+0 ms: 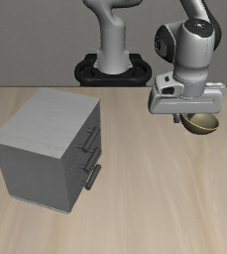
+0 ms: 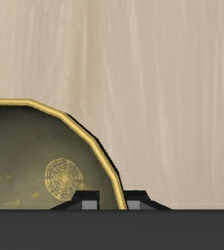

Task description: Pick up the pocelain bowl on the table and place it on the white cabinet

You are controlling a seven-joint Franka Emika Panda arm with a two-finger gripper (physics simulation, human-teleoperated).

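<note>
My claw (image 1: 191, 117) was closed narrow on the gold rim of the porcelain bowl (image 1: 201, 125); in the wrist view the rim ran between my fingertips (image 2: 84, 202), one inside and one outside. The bowl hung under the claw over the table (image 1: 165, 203), at the exterior view's right, well apart from the white cabinet (image 1: 46, 134). I could not tell whether it cleared the table.

I work in a simulated lab setup: a plain wooden table (image 1: 165, 213), a grey wall (image 1: 36, 40) at twelve o'clock, and a drawer cabinet (image 1: 46, 139) at nine.
</note>
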